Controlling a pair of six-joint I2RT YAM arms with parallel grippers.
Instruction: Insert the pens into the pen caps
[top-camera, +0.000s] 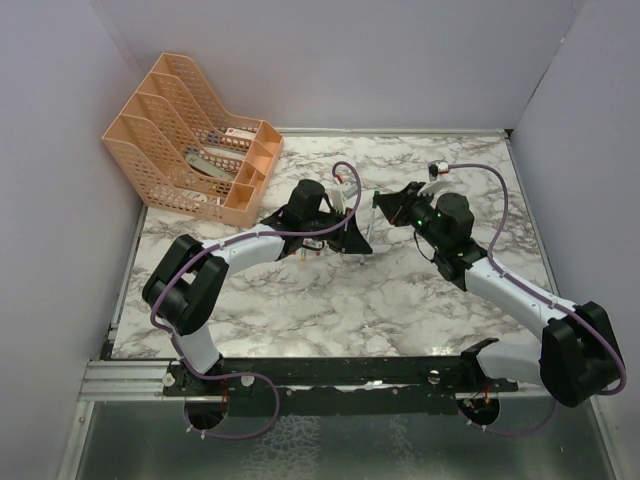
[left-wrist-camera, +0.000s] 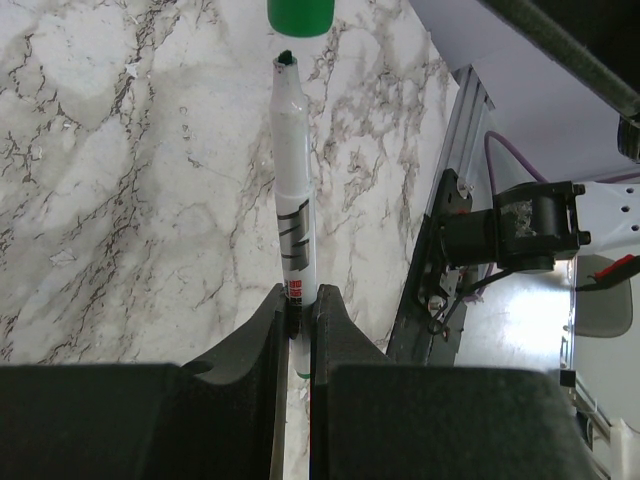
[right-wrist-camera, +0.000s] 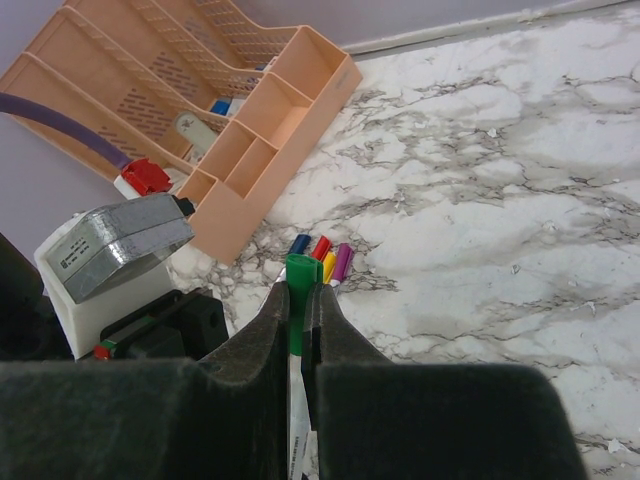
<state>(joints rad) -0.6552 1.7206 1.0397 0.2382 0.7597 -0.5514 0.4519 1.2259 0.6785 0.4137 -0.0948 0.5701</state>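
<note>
In the left wrist view my left gripper (left-wrist-camera: 298, 295) is shut on a pale grey-white pen (left-wrist-camera: 292, 190). Its dark green tip points at a green cap (left-wrist-camera: 300, 14), with a small gap between them. My right gripper (right-wrist-camera: 298, 290) is shut on that green cap (right-wrist-camera: 300, 272), and the pen's white barrel (right-wrist-camera: 297, 400) shows below it between the fingers. From above, the two grippers, left (top-camera: 352, 232) and right (top-camera: 385, 205), meet over the table's middle. Blue (right-wrist-camera: 300, 243), red (right-wrist-camera: 320, 246), yellow (right-wrist-camera: 329, 263) and purple (right-wrist-camera: 342, 262) caps lie side by side on the marble beyond my right fingers. Their pens are mostly hidden.
An orange file tray (top-camera: 190, 140) with compartments stands at the back left, and also shows in the right wrist view (right-wrist-camera: 260, 130). Grey walls close in the marble table (top-camera: 400, 300) on three sides. The metal rail (top-camera: 130, 375) runs along the near edge.
</note>
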